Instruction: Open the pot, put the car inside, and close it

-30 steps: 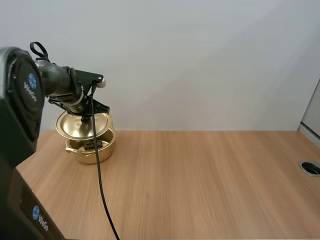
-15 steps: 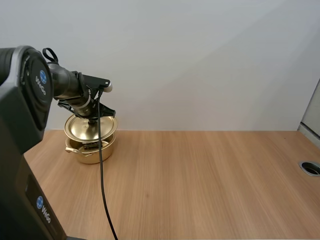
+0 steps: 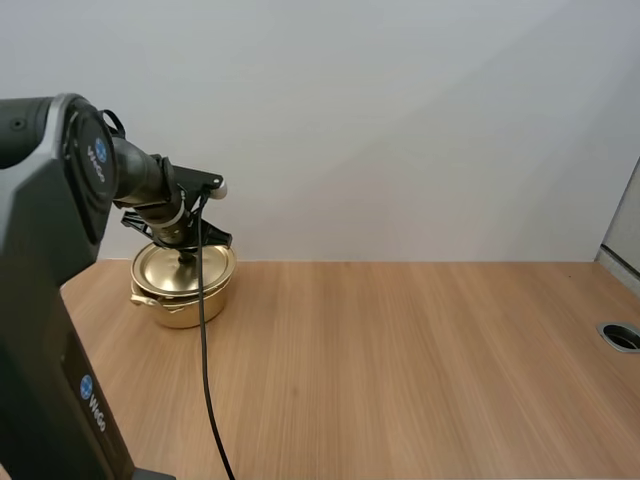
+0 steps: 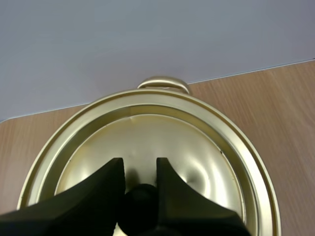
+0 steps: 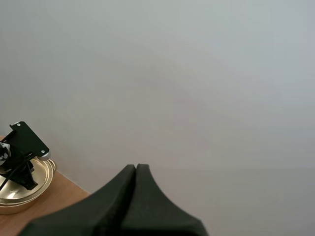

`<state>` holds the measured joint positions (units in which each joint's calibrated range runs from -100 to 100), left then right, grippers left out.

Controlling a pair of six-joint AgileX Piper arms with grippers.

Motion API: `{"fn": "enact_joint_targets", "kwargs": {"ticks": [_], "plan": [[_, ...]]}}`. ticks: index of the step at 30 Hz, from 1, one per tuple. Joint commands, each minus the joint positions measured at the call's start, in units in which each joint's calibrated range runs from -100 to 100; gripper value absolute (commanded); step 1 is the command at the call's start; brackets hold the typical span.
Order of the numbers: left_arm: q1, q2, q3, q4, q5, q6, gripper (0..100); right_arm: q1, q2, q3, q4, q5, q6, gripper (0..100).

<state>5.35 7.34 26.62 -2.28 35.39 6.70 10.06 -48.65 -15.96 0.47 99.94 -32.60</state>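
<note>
A round, shiny gold-coloured metal pot [image 3: 186,308] stands at the far left of a light wooden table [image 3: 400,350], close to the plain pale wall behind it. Its matching gold-coloured round lid [image 3: 168,270] covers the pot's mouth but is tilted, with a gap still showing between it and the rim. The left gripper [image 3: 187,256] reaches down over the middle of the lid. In the left wrist view its two black fingers [image 4: 93,196] stand a narrow way apart and pinch the lid's small black round knob [image 4: 139,209] between them. In that view the lid's ringed, domed top spreads out beneath the fingers, and one curved gold pot handle [image 4: 163,83] pokes out beyond the lid's far edge, toward the wall. The right gripper [image 5: 136,168] is held up facing the pale wall, its two black fingers pressed together into one dark wedge with nothing between them. From its wrist view, the pot and the left gripper over it appear small and well apart from the right gripper.
</note>
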Motion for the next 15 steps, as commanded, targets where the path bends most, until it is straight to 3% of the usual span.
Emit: {"fn": "enact_joint_targets", "kwargs": {"ticks": [1, 15], "plan": [[-0.01, 0.3, -0.7, -0.2, 0.3, -0.2, 0, 0.0, -0.5, -0.1, 0.1, 0.1, 0.0, 0], [-0.01, 3.3, -1.1, -0.2, 0.5, -0.7, 0, 0.0, -2.2, -0.1, 0.1, 0.1, 0.0, 0]]}}
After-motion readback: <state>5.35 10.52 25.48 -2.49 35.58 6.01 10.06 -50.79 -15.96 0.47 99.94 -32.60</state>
